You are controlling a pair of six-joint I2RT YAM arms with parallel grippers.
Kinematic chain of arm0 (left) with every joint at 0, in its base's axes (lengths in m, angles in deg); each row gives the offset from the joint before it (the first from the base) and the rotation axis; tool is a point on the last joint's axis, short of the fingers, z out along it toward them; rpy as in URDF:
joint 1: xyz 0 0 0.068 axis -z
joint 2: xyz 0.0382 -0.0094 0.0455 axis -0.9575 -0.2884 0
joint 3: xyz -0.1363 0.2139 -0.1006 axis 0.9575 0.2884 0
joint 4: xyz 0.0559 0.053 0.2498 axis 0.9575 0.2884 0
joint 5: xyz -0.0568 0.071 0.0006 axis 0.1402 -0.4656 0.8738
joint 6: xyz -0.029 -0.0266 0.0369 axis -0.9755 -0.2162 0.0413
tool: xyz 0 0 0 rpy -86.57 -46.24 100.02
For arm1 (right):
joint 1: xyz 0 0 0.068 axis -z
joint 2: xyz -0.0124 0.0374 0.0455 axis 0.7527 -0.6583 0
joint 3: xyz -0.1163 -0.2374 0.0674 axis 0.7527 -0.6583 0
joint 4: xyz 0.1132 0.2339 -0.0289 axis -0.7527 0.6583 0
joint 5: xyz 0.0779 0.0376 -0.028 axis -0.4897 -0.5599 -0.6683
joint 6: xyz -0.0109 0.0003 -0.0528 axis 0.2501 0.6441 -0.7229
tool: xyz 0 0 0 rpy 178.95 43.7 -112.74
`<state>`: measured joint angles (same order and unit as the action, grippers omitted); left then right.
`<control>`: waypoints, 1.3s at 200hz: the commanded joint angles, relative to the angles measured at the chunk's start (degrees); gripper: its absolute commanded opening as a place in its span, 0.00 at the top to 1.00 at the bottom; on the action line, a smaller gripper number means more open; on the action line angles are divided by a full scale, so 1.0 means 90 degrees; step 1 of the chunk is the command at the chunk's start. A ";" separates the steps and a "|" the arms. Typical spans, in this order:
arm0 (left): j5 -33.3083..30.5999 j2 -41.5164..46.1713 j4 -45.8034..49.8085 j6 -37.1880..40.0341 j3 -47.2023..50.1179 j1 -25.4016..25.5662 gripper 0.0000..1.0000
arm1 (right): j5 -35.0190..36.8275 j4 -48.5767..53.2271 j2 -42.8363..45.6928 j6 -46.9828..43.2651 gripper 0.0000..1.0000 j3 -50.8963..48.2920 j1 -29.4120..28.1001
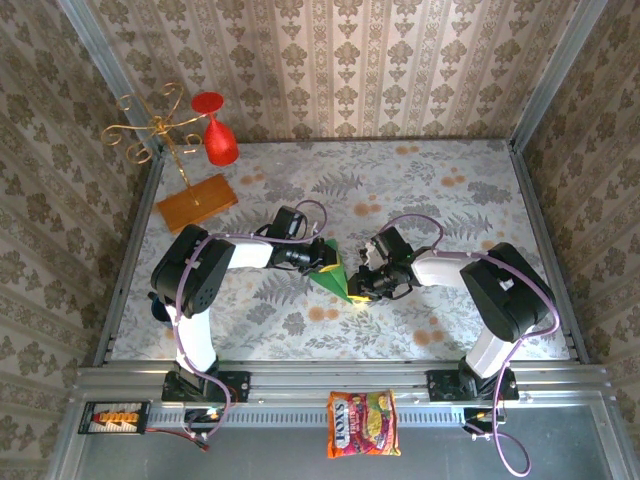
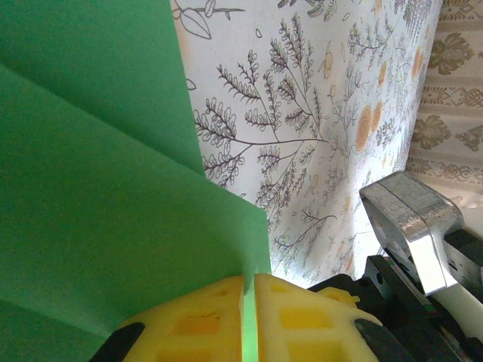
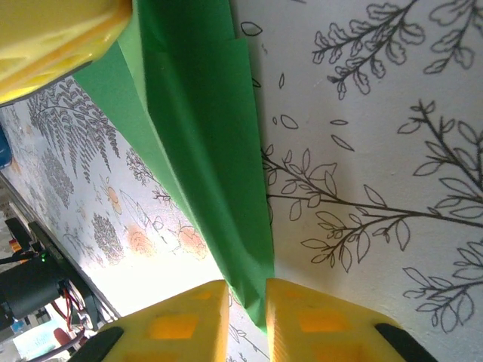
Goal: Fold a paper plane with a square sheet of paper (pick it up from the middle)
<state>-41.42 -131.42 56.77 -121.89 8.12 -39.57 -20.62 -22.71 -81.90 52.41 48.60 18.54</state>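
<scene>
- Paper: the green paper (image 1: 336,272), creased into a layered wedge, sits straight beyond the snack packet (image 1: 362,424) and well apart from it. We cannot tell whether it rests on the table or hangs just clear of it.
- Left gripper (image 2: 249,290): the jaws are closed flat on the paper's edge, and the sheet is pinched in the thin seam between the yellow pads (image 2: 196,320). We judge this to be the anchoring hold that presses the folded layers together.
- Right gripper (image 3: 247,298): it is nearer the snack packet than the left one. Its jaws stand narrow, with the paper's pointed end filling only part of the gap between them. We read this as the jaws closing on that point.
- Reason for the arrangement: the left gripper holds one end and the right is closing on the other, so the paper spans between them. We judge that this lets a crease be sharpened or a flap turned without the sheet slipping.
</scene>
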 commanded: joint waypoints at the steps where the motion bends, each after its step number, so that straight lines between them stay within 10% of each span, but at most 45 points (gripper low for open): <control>1: 0.0019 -0.0073 0.0057 0.0185 0.0087 -0.0058 0.88 | 0.0042 0.0088 -0.0045 -0.0071 0.82 0.0056 -0.0036; 260: -0.0100 -0.0336 0.0192 0.0121 -0.0112 -0.0108 0.89 | 0.0115 0.0124 -0.0359 0.0016 0.86 0.0031 -0.0053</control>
<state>-42.25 -133.30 57.55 -121.91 8.08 -40.33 -21.06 -23.19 -83.50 52.45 48.62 18.57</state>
